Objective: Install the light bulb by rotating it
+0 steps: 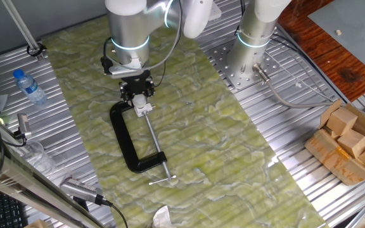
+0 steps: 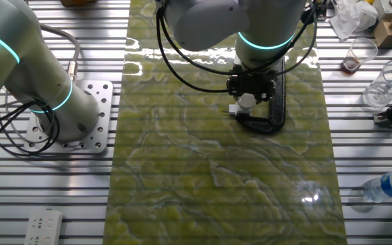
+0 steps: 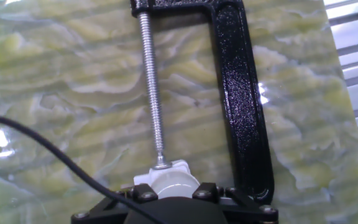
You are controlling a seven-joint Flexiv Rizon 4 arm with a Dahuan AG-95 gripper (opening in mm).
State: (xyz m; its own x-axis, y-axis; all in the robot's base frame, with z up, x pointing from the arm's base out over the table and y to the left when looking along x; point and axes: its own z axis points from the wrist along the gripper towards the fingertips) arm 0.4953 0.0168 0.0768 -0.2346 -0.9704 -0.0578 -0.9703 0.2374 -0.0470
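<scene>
Green marbled mat (image 1: pixel 233 158) covers the table. Black C-clamp (image 1: pixel 128 142) lies flat on it, its steel screw (image 3: pixel 151 93) touching the white light bulb (image 3: pixel 169 180). Gripper (image 1: pixel 138 95) sits over the bulb; whether its fingers pinch it cannot be told. Water bottle (image 1: pixel 29 87) lies well apart.

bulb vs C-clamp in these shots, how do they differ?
Colour: the light bulb is white; the black C-clamp is black with a bare steel screw.
Size: the bulb is far smaller than the clamp.
Pose: the bulb sits at the gripper, right at the jaws; the clamp lies flat on the green mat, not gripped.
Shared: they meet where the screw tip touches the bulb's white holder.
</scene>
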